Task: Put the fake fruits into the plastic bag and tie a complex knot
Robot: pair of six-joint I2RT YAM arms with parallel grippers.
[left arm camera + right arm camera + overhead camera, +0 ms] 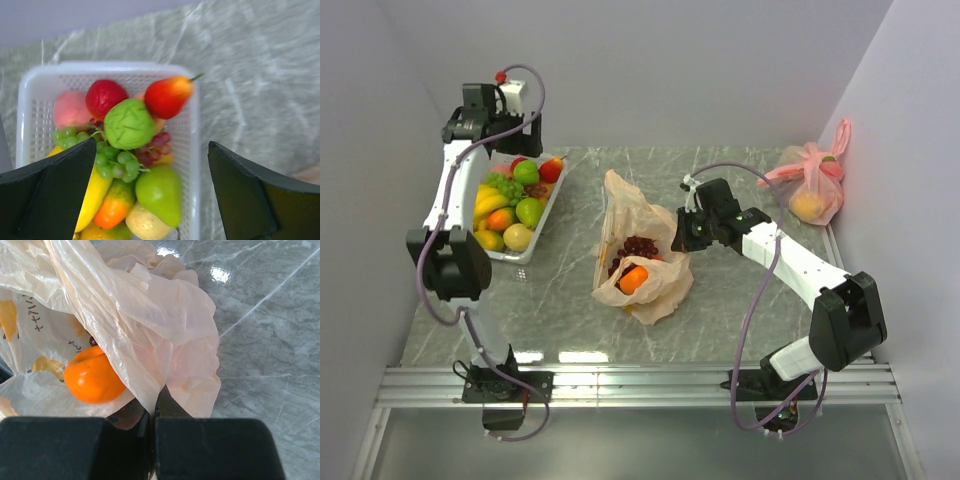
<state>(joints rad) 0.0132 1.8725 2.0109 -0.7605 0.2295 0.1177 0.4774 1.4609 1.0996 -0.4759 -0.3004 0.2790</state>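
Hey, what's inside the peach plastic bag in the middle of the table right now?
The plastic bag holds an orange fruit and a bunch of dark purple grapes, visible through its open mouth. Crumpled plastic covers the rest, so anything deeper cannot be seen.

fake fruits [515, 205] in basket [510, 256] left, plastic bag [625, 205] centre

Grey marble tabletop [560, 300], pale walls [670, 70], alu rail [640, 385] nr edge

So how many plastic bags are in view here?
2. The thin, crinkly peach-orange carrier bag lies open in the centre; the pink tied plastic bag sits in the far right corner. None seems hidden.
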